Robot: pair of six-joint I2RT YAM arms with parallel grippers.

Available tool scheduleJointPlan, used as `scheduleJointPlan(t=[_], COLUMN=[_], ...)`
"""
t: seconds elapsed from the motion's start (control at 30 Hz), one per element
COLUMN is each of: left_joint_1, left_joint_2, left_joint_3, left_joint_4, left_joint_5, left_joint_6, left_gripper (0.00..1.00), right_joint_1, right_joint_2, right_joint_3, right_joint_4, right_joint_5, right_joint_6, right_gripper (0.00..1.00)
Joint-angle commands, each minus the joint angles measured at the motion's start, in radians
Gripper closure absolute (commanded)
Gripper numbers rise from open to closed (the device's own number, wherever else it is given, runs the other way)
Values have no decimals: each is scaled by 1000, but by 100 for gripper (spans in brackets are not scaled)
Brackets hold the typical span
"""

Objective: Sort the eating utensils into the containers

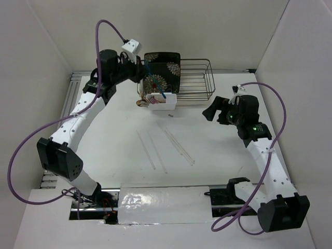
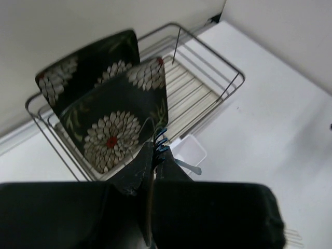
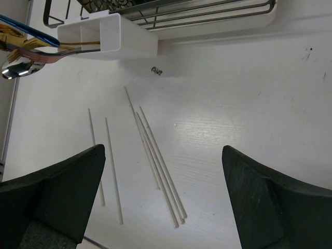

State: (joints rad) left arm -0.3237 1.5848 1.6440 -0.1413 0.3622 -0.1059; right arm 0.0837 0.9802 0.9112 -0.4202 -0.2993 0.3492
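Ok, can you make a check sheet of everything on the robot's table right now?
Surface: white table, lightly scuffed.
Job's things: chopsticks loose on the table; white tub holding a spoon and other cutlery.
Clutter: wire rack with floral plates; one dark speck.
Grippers: left gripper fingers together, by the tub; right gripper open, holding nothing.
Cables: purple cables loop off both arms.
Surroundings: plain white walls.

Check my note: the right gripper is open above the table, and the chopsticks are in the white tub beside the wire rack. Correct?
No. The chopsticks lie loose on the table, not in the white tub; the right wrist view shows it. The rest holds: the right gripper is open above the table, and the tub sits beside the wire rack.
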Motion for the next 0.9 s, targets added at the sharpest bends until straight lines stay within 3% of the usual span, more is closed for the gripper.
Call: scheduleJointPlan(t=[0.0,0.7,0.87], left_joint_1=[12,17,14], left_joint_2=[-28,60,84], left_joint_3=[-50,-208,-217], left_joint_4=[135,405,408], left_joint_5=[-5,-35,-51], left_joint_6=[52,92,133], left_gripper=[100,100,100], right_joint_1=[-13,-16,-12], right_joint_2=[8,90,98], right_joint_3=[20,-9,-18], right_joint_4=[32,130,130], right_joint_5=[-26,-84,-75], right_joint_6=[-32,-56,-67], right_gripper=[0,0,0])
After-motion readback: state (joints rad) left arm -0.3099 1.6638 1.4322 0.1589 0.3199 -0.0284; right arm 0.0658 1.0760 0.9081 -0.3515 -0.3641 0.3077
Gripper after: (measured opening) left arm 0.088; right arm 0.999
